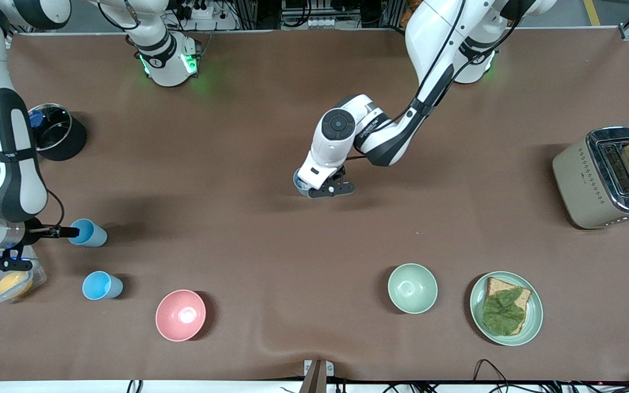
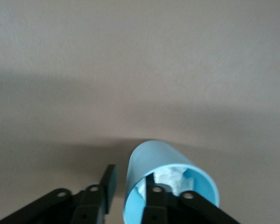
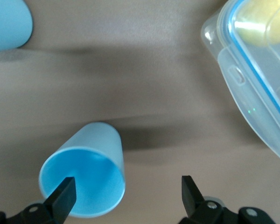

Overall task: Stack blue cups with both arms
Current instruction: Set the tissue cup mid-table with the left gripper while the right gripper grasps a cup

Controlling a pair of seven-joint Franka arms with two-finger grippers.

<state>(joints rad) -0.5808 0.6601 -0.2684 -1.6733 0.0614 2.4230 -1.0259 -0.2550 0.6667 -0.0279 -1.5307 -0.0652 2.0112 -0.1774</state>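
Note:
A paler grey-blue cup [image 1: 298, 183] stands mid-table. My left gripper [image 1: 328, 188] is down at it. In the left wrist view the gripper [image 2: 130, 184] is open, with one finger inside the cup [image 2: 151, 161] and one outside its wall, a gap showing. Something white and crumpled lies in this cup. A sky-blue cup [image 1: 89, 233] stands near the right arm's end. My right gripper [image 1: 52, 244] is over its rim, open wide [image 3: 126, 191], with one finger over the cup's mouth [image 3: 86, 184]. Another blue cup [image 1: 101, 285] stands nearer the front camera and also shows in the right wrist view [image 3: 7, 23].
A clear plastic box [image 1: 3, 279] with something yellow sits beside the right gripper. A pink bowl [image 1: 181, 315], a pale green bowl [image 1: 412, 287] and a plate [image 1: 533, 322] with bread and lettuce stand near the front. A toaster [image 1: 582, 180] and a lidded pot [image 1: 55, 131] stand at the ends.

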